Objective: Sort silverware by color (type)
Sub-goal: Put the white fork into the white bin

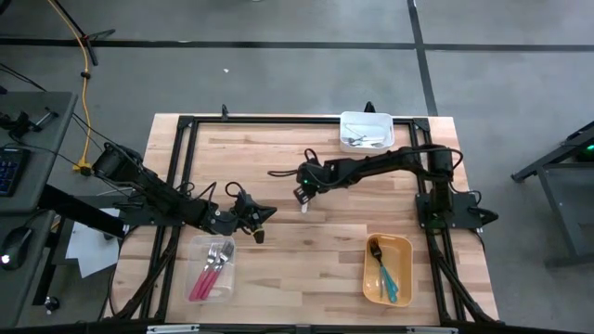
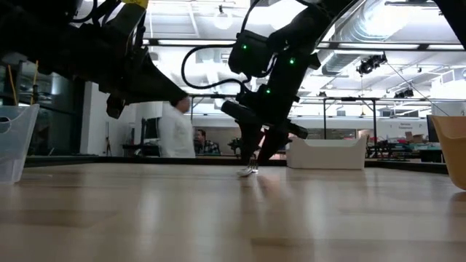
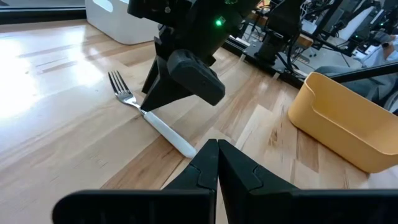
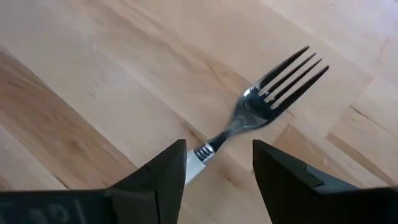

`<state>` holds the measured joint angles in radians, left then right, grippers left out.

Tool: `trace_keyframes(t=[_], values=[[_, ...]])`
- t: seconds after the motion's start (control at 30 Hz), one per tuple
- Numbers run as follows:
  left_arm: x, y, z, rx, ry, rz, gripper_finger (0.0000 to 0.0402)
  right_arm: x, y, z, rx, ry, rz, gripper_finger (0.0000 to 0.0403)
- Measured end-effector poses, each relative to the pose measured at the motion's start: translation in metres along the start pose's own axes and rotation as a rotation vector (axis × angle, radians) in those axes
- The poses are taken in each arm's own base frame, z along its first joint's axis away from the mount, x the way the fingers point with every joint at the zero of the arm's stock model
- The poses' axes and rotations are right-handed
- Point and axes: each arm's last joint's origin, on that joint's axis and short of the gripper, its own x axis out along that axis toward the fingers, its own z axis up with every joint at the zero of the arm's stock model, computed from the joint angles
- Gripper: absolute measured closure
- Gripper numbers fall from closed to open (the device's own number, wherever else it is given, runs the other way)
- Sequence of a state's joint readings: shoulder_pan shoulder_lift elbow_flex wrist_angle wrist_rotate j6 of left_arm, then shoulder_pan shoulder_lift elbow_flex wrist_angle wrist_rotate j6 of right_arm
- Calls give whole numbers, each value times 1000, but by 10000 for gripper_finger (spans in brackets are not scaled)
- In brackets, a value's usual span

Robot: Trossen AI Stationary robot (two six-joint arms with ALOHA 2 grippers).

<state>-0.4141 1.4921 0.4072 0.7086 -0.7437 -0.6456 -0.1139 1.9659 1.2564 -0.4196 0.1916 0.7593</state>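
A white-handled fork (image 4: 264,102) lies flat on the wooden table, near its middle (image 1: 304,204). My right gripper (image 4: 217,152) is open and points down over it. One finger stands on each side of the handle where it joins the metal neck, and I see no touch. The left wrist view shows the same fork (image 3: 155,121) under that gripper (image 3: 152,102). My left gripper (image 3: 217,152) is shut and empty, and hovers to the fork's left (image 1: 264,213).
A white bin (image 1: 367,119) at the far edge holds silverware. A yellow bin (image 1: 406,250) near the right front holds teal-handled utensils. A clear tray (image 1: 200,249) at the left front holds pink-handled ones. Bare wood lies around the fork. People show in the room beyond (image 2: 175,131).
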Motion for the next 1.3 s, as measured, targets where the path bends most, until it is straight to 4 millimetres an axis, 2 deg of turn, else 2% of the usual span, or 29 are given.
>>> trace_keyframes(t=[0.23,0.43,0.83,0.93,1.1,1.3], values=[[0,0,0,0,0,0,402,13,-5,-3,-27,42,-13,226],[0,0,0,0,0,0,402,13,-6,-5,-125,76,-23,238],[0,0,0,-2,3,-2,402,10,-11,-11,-390,171,-29,360],[0,0,0,-4,3,-3,402,9,-11,-11,-438,177,-27,378],[0,0,0,-2,5,-2,402,-2,-14,-12,-473,195,-24,378],[0,0,0,4,6,-2,402,-39,-23,3,-522,152,-2,377]])
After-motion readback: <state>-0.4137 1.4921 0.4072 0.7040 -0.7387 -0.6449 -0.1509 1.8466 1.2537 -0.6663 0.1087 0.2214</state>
